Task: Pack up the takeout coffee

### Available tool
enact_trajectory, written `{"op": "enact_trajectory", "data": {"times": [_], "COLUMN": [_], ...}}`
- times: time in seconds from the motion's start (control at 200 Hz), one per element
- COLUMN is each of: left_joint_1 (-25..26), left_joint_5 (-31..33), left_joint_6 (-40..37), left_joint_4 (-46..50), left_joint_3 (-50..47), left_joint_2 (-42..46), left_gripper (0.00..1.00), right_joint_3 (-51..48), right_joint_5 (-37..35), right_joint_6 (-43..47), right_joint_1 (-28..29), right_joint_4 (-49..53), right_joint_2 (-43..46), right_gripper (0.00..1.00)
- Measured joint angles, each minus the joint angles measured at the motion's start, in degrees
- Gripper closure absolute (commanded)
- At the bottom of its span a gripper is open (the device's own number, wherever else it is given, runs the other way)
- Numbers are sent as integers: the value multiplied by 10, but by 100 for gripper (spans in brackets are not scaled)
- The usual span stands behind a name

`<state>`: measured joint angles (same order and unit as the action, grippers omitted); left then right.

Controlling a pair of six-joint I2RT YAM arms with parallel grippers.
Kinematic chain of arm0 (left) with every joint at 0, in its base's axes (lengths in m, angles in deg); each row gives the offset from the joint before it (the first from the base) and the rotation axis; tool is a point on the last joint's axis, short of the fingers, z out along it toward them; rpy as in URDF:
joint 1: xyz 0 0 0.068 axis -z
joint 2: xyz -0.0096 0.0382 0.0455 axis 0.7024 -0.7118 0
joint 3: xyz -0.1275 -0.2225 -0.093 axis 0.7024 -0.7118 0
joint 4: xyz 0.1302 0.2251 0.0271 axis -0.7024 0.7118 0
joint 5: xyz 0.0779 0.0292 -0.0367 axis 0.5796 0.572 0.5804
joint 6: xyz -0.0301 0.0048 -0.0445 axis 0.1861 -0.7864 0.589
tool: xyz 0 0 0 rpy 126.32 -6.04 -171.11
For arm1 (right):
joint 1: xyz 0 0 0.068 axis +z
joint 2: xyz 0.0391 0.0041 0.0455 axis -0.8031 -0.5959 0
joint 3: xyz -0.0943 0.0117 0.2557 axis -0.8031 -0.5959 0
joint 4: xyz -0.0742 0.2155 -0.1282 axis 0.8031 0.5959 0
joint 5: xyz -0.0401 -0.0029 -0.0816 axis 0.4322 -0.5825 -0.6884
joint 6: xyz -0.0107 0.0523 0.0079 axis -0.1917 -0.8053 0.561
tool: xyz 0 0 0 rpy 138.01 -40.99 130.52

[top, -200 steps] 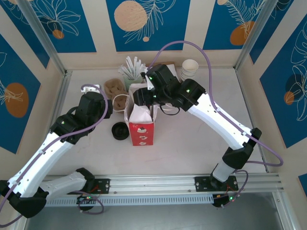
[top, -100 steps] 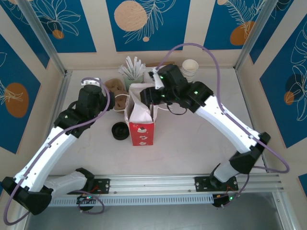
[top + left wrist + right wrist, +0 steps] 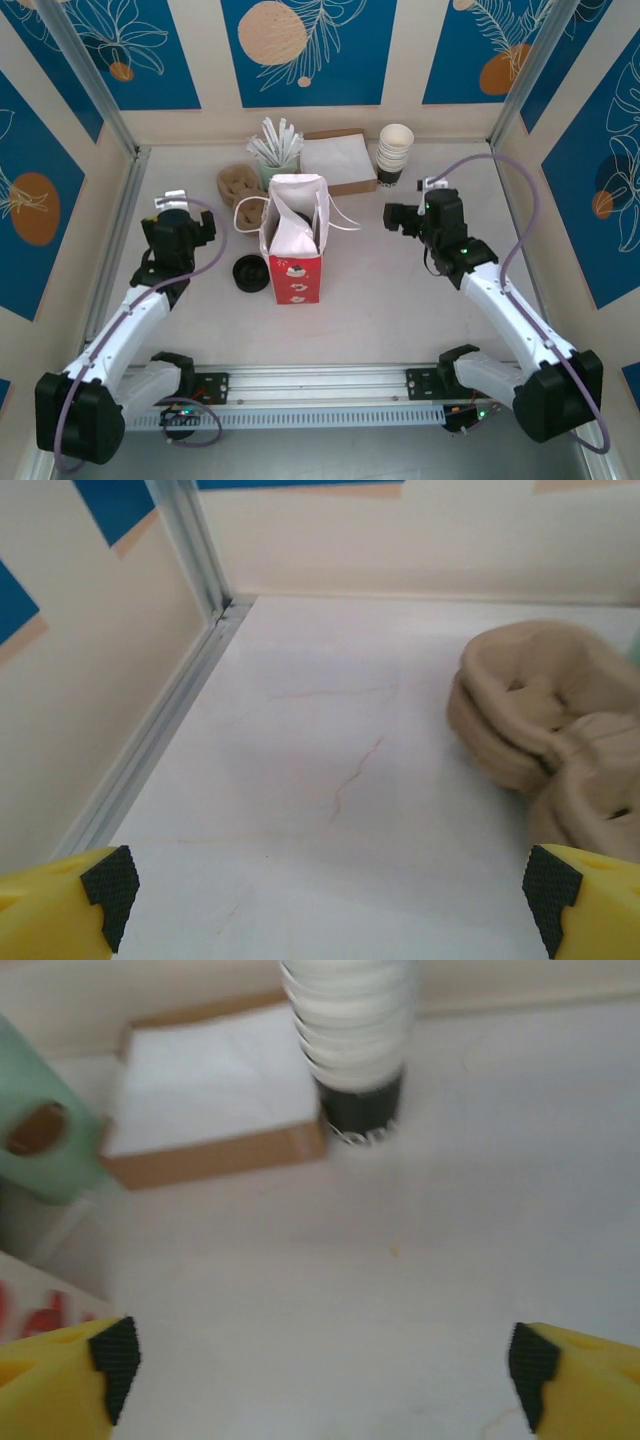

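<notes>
Left wrist view: the left gripper (image 3: pixel 328 888) stands spread wide, empty, beside the brown pulp cup carriers (image 3: pixel 540 730); the right gripper (image 3: pixel 325 1365) is likewise spread and empty, facing the stack of white paper cups (image 3: pixel 350 1020). Overhead, a dark round shape inside the upright red paper bag (image 3: pixel 296 278) is, I judge, the black-lidded takeout coffee (image 3: pixel 299 214), so packing looks done. Next: park both arms clear of the bag.

The bag (image 3: pixel 295 280) is red, the loose lid (image 3: pixel 250 272) black, the cup stack (image 3: pixel 395 148) white.
</notes>
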<state>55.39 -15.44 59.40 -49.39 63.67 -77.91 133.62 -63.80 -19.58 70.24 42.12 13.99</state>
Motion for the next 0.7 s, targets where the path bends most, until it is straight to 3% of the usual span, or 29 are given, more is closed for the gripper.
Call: {"op": "enact_trajectory", "data": {"times": [0.25, 0.48, 0.7], "left_joint_1": [-82, -88, -87], "left_joint_5": [-49, -90, -141], "left_joint_6": [-5, -2, -16], "left_joint_4": [-185, -320, -419], "left_joint_3": [-102, -132, -164], "left_joint_2": [-120, -231, -242], "left_gripper": [0, 0, 0], "right_joint_3": [-143, -206, -243], "right_joint_5": [-21, 21, 86], "right_joint_6": [45, 91, 108], "right_joint_1": [-82, -114, -121], "right_joint_4": [-213, -383, -525], "right_joint_2": [-74, -160, -219], "right_gripper": [0, 1, 1]}}
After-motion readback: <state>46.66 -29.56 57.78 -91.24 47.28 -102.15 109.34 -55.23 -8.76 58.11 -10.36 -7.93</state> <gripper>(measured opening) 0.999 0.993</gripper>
